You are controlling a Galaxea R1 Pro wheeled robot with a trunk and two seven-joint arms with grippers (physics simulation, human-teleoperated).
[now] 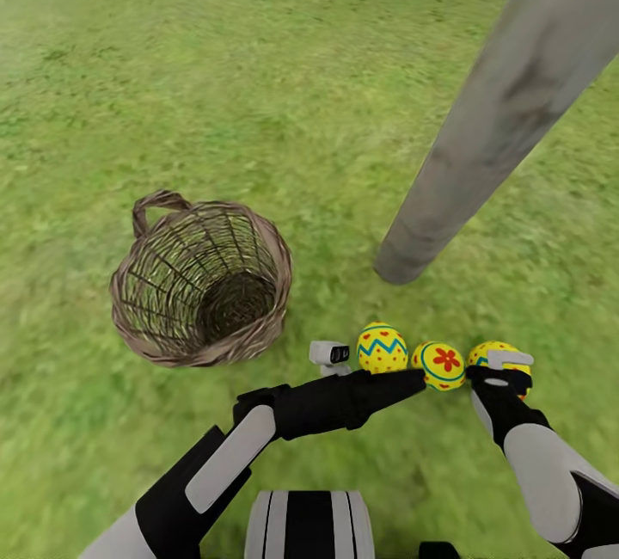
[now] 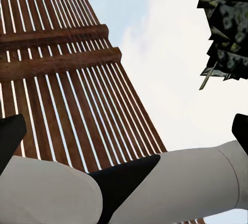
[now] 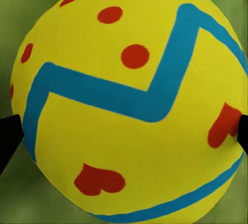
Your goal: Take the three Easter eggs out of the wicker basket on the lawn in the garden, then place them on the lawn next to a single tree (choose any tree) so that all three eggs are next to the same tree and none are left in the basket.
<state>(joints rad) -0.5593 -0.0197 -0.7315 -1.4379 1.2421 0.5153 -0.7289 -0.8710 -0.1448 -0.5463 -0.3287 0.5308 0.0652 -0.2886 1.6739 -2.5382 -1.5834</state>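
The wicker basket (image 1: 202, 284) stands on the lawn (image 1: 258, 69) with nothing inside it. Three Easter eggs lie in a row on the grass near the foot of the tree (image 1: 481, 155): a zigzag egg (image 1: 382, 348), a flower egg (image 1: 440, 365) and a third egg (image 1: 488, 353). My right gripper (image 1: 503, 370) hangs over the third egg. In the right wrist view that egg (image 3: 129, 105) sits between the spread fingertips (image 3: 8, 139), so the gripper (image 3: 124, 136) is open. My left gripper (image 2: 124, 133) is open and holds nothing, its arm (image 1: 344, 400) reaching just in front of the eggs.
The pale grey trunk leans across the right side, its base about two egg widths behind the eggs. Open grass spreads to the left and far side. In the left wrist view a brown slatted fence (image 2: 62, 69), sky and dark foliage (image 2: 227, 28) show above a white arm (image 2: 181, 188).
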